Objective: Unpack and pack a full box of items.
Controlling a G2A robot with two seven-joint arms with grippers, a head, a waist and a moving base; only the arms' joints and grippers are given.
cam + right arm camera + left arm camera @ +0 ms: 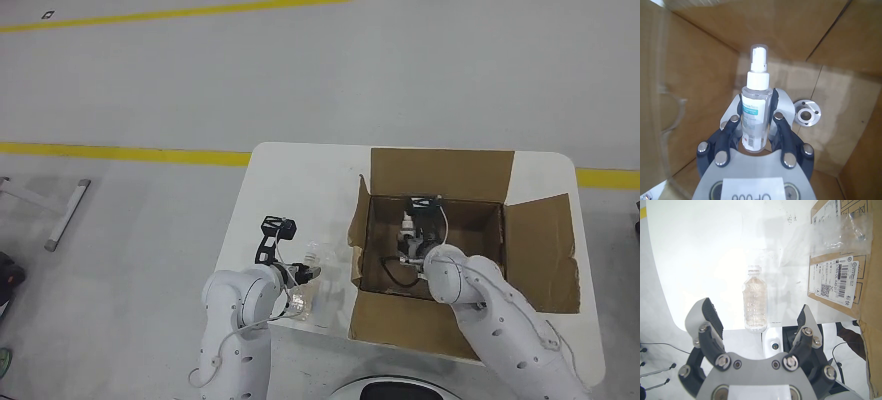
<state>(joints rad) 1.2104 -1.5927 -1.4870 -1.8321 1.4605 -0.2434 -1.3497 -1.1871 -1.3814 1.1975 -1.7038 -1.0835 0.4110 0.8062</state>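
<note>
The box (440, 172) stands on the right half of the worktop (300, 180), its flaps folded outward. Inside it, the right arm's jaws hold a spray bottle (756, 106) between them, its cap end reaching out past their tips. A flange (807, 115) lies flat on the box floor just beside them. Left of the box, a water bottle (755, 302) lies on its side on the worktop, base at the edge nearest the robot. A plastic bag (829, 236) lies just beside the box's left outer wall. The left arm's jaws hang over the worktop left of the box, apart from the water bottle.

Bright, even light, white surface (696, 247) washed out by glare, wrist views bowed at edges, box (687, 75) walls blurred, perhaps motion.
</note>
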